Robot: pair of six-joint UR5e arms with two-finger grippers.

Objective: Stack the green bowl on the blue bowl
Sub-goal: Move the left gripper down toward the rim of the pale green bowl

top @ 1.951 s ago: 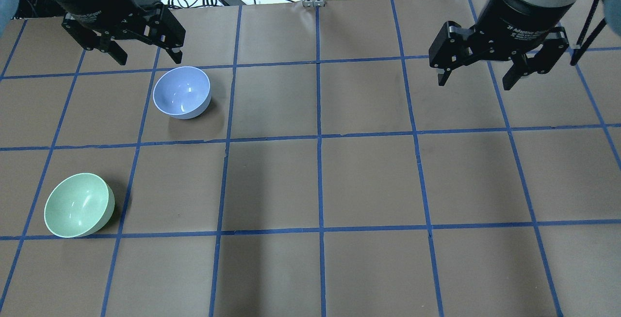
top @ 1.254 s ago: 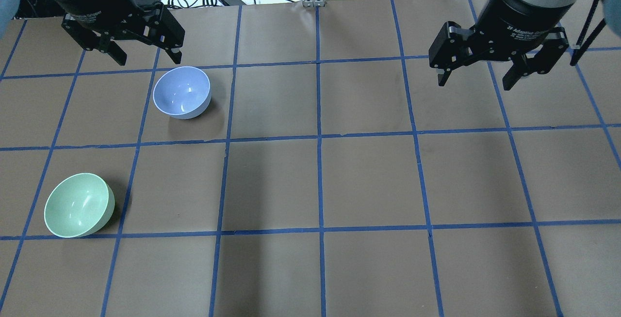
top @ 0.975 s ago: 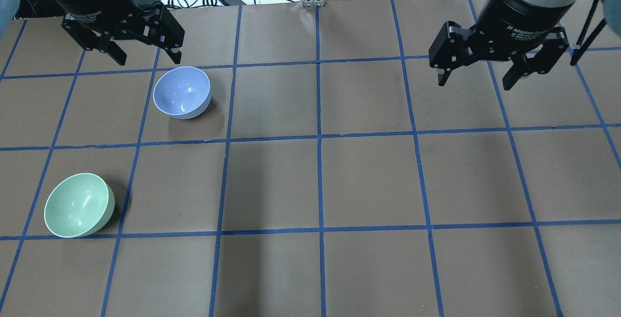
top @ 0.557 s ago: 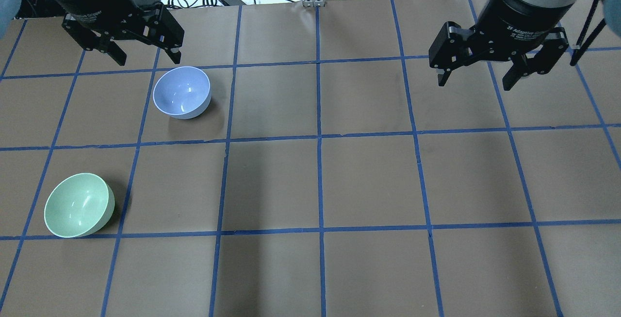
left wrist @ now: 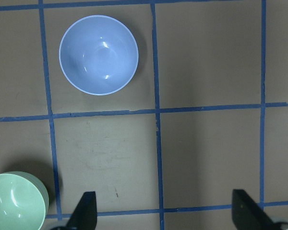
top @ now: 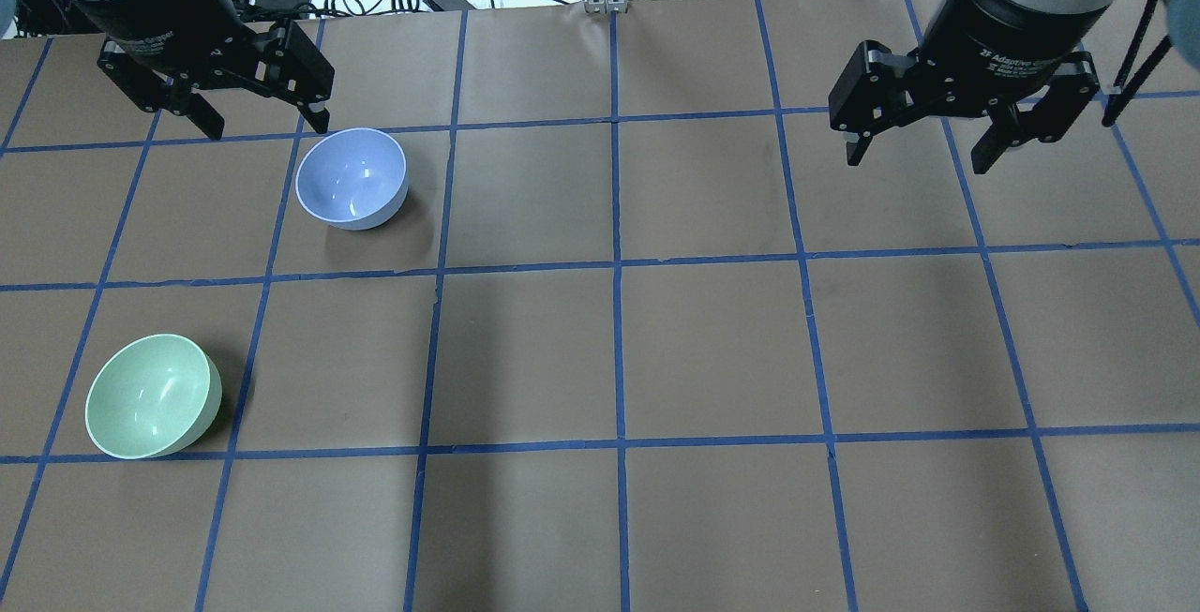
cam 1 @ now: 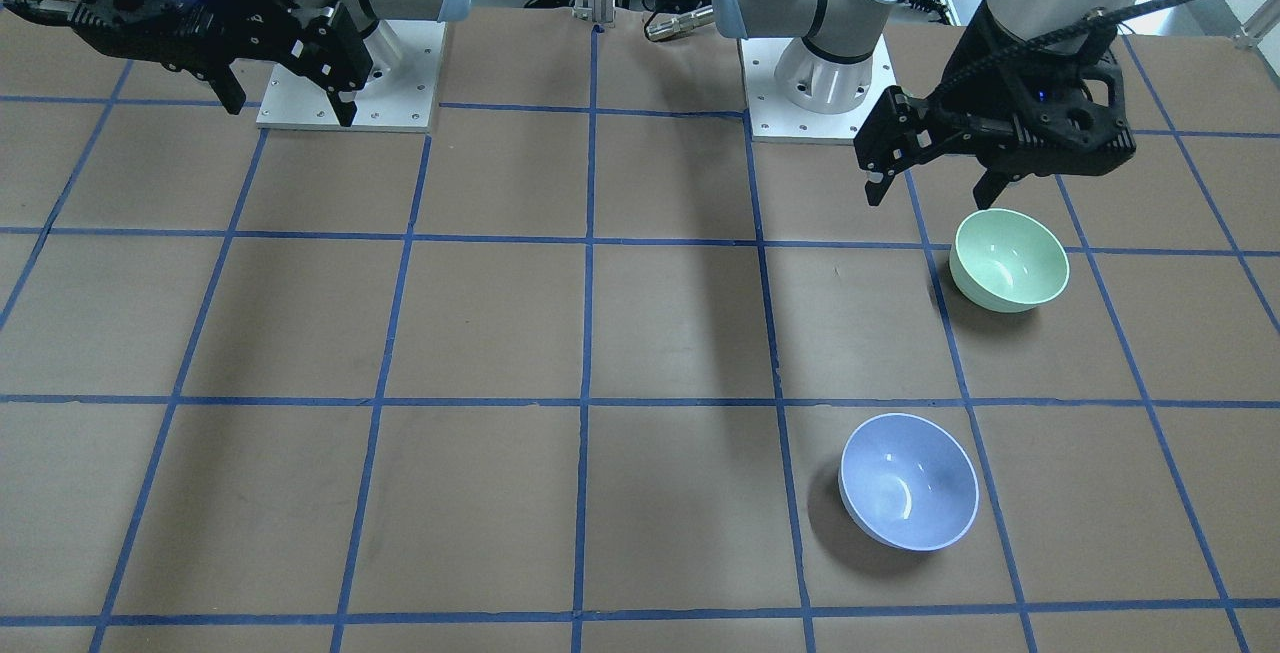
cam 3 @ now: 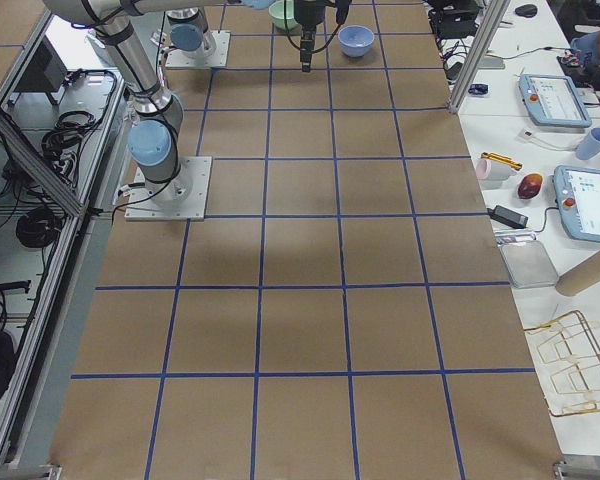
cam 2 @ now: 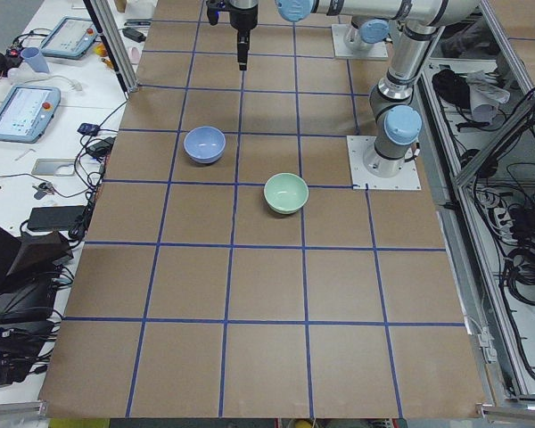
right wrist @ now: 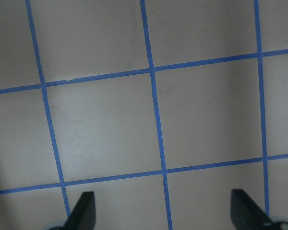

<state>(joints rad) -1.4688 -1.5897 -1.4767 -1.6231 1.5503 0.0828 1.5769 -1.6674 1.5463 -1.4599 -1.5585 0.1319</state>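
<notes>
Nothing done yet. Green bowl (top: 153, 395) sits alone at near left of the surface (top: 712, 350), well apart from blue bowl (top: 352, 178), which is farther out, also on the left. Left fingers (top: 314, 111) are spread wide & empty, high over the left side, touching neither bowl. Right fingers (top: 986, 155) are spread, empty, far right. To do: grab green, lift, set inside blue. Both bowls round, glossy, smooth w/ thin pale rims, upright, approx. same size; prob. hard plastic. Surface is matte brown paper w/ blue tape grid.
</notes>
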